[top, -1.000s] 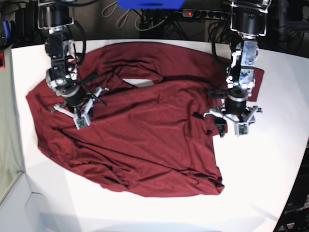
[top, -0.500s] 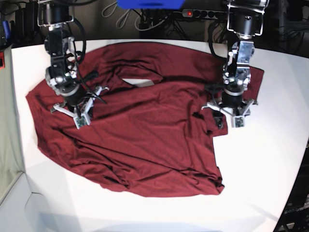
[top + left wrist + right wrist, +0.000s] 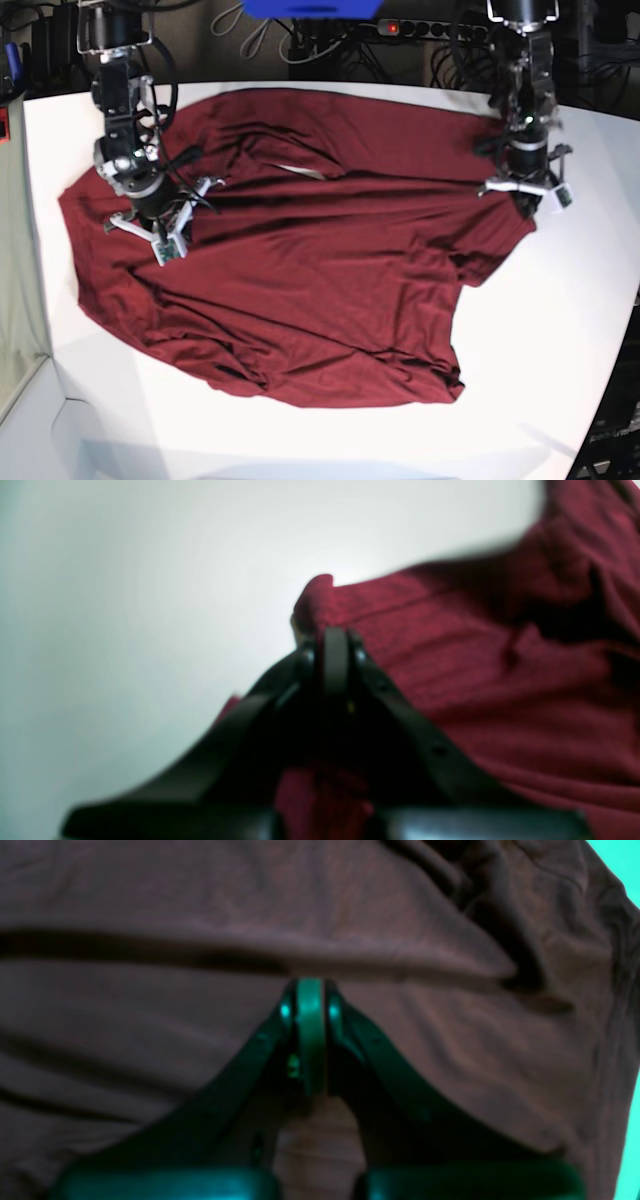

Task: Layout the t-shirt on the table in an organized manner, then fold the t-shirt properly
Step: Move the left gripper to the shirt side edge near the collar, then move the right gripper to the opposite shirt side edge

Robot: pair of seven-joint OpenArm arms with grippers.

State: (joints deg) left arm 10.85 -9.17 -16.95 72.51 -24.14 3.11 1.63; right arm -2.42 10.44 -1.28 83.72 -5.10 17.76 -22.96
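Observation:
The maroon t-shirt (image 3: 320, 280) lies spread and wrinkled over the white table (image 3: 560, 330). My left gripper (image 3: 528, 208) sits at the shirt's far right edge. In the left wrist view this gripper (image 3: 335, 640) is shut, with a fold of the t-shirt (image 3: 500, 680) pinched at its tips and bare table (image 3: 125, 605) beyond. My right gripper (image 3: 165, 250) rests on the shirt's left part. The right wrist view shows it (image 3: 310, 995) shut too, with a ridge of t-shirt (image 3: 150, 1040) gathered at its tips.
A power strip with cables (image 3: 420, 28) and a blue object (image 3: 310, 8) lie behind the table's far edge. The table's left edge (image 3: 30, 300) runs close to the shirt's left hem. Bare white surface stretches right of and in front of the shirt.
My left gripper closed on the shirt's right edge and moved back and to the right, pulling the fabric outward and flatter. The collar gap narrowed. The right arm barely moved.

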